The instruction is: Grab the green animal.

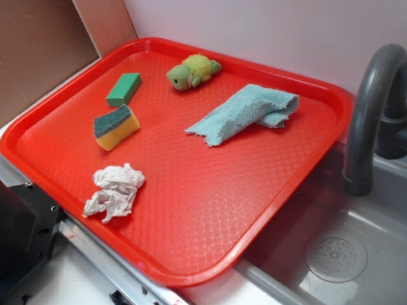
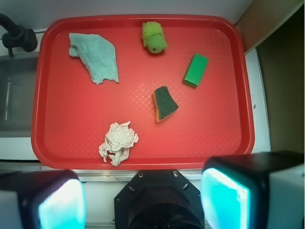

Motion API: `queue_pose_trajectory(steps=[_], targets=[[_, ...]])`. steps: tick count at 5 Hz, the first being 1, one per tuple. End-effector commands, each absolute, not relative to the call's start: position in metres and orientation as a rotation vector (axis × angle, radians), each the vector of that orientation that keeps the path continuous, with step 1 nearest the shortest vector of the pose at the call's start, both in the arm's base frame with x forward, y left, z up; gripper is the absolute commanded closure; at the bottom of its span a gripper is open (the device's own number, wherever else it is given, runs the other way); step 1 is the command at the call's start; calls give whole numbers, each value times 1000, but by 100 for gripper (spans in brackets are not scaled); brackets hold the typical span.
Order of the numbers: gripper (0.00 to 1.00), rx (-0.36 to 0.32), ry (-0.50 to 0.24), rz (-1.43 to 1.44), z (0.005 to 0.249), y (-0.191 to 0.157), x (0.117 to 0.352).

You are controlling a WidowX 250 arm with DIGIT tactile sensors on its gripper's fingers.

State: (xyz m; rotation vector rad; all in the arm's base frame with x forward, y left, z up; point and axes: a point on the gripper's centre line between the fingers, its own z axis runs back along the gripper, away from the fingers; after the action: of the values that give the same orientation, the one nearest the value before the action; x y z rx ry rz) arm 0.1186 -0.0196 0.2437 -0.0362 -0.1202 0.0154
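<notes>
- In the wrist view, far left: dark faucet above a grey sink.
- Beside the sink: red tray, holding all five things.
- Top left of tray: light blue cloth, rumpled, lying flat.
- Lower, near the front rim: crumpled white paper.
- Top middle, near the far rim: turtle, head pointing to the tray centre, well apart from the claw.
- Centre right: sponge, dark green top, yellow side.
- Further right: green block, lying flat, apart from sponge and turtle.
- Bottom edge: claw with fingers wide apart, holding nothing, over the surface before the tray.
- In the exterior view: turtle at the far rim, between block and cloth.
</notes>
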Motion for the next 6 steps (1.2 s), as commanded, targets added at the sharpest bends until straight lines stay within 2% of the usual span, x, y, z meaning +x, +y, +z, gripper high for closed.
queue_pose_trajectory(steps=[1,2,3,5,6], targets=[[0,-36,-120,15,244,-20,119],[0,22,-151,61,232,-17,134],[0,51,-296,119,225,-18,153],[0,105,-503,154,185,-3,220],[0,38,-518,151,161,5,256]])
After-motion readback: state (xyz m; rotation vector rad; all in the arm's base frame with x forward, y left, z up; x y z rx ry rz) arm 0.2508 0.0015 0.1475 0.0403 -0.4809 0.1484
